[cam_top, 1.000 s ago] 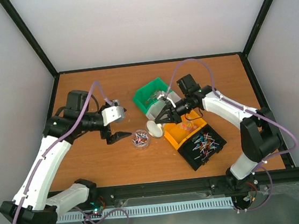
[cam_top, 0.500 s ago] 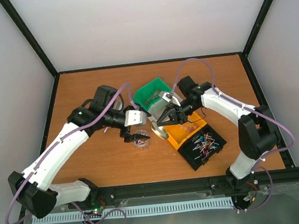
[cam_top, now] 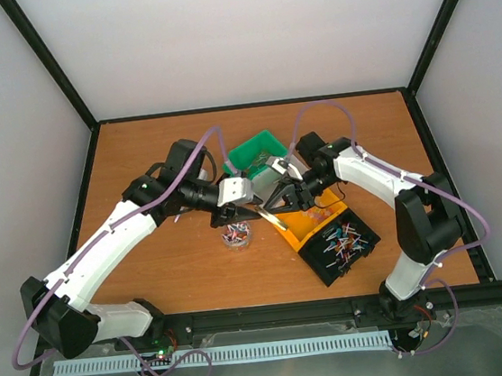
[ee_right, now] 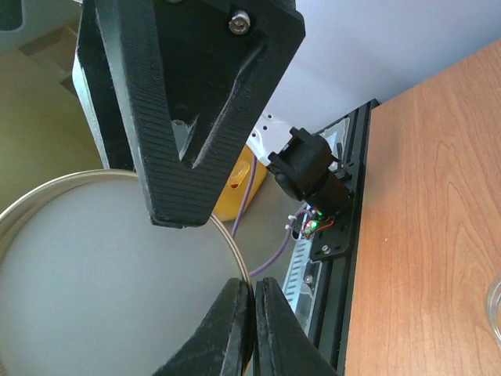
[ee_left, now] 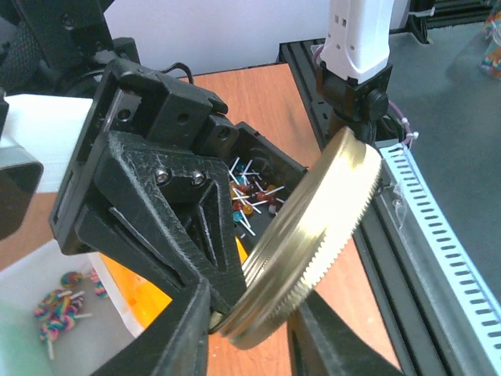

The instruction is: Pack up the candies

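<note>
Candies lie in the jar; capping in hand: right end effector pinches the lid, left end effector straddles it, grip unclear; next, carry it toward 8 o'clock

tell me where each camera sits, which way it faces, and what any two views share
Top external: above and behind the bases, looking down on the table; left arm and right arm whole, left hand and right hand close together.
Left wrist: on the left arm, looking past its own fingers at the lid, the right hand, and candies in a black bin.
Right wrist: on the right arm, looking past its fingers, shut on the lid's rim, at the left hand.
Shared: both wrist views show the lid.
</note>
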Controlling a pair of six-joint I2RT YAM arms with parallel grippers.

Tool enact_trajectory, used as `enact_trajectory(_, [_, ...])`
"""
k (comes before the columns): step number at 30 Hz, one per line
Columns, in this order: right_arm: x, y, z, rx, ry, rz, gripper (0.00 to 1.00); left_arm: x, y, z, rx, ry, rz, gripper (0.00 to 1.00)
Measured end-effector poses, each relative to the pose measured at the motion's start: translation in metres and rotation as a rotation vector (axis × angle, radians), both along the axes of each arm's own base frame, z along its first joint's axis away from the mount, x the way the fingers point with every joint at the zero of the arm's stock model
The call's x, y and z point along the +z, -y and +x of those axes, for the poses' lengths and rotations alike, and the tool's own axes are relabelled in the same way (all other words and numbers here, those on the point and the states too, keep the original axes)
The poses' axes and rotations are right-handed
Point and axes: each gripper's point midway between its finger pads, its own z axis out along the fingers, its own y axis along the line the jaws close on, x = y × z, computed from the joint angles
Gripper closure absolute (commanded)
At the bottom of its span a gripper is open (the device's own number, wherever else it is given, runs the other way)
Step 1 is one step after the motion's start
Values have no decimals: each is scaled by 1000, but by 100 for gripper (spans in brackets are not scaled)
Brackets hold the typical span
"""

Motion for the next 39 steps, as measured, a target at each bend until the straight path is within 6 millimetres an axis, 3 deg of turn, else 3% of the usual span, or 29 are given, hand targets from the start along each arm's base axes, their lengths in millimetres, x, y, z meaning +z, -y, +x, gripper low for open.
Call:
enact_trajectory(8, [3, 0, -3, 7, -27, 4, 94, 3, -1, 1, 6, 8, -8, 89])
enact_trajectory(11, [3, 0, -3, 6, -30, 4, 79, 2, -1, 0, 18, -11, -8, 95])
enact_trajectory(17, [5, 4, 7, -20, -7, 13, 43, 2, -4, -5, 25, -91, -20, 98])
enact_trajectory(22, [0, 19, 36, -99, 14, 18, 29, 2, -10, -5, 41, -148, -37, 98])
enact_trajectory(26, [-8, 53, 69, -231, 29, 26, 25, -3, -24, 3, 85, -209, -50, 99])
enact_trajectory(29, [-11, 82, 86, -333, 39, 27, 14, -12, -32, 8, 117, -262, -45, 98])
enact_trajectory(39, [11, 89, 79, -354, 4, 17, 9, -22, -44, 13, 194, -359, -19, 98])
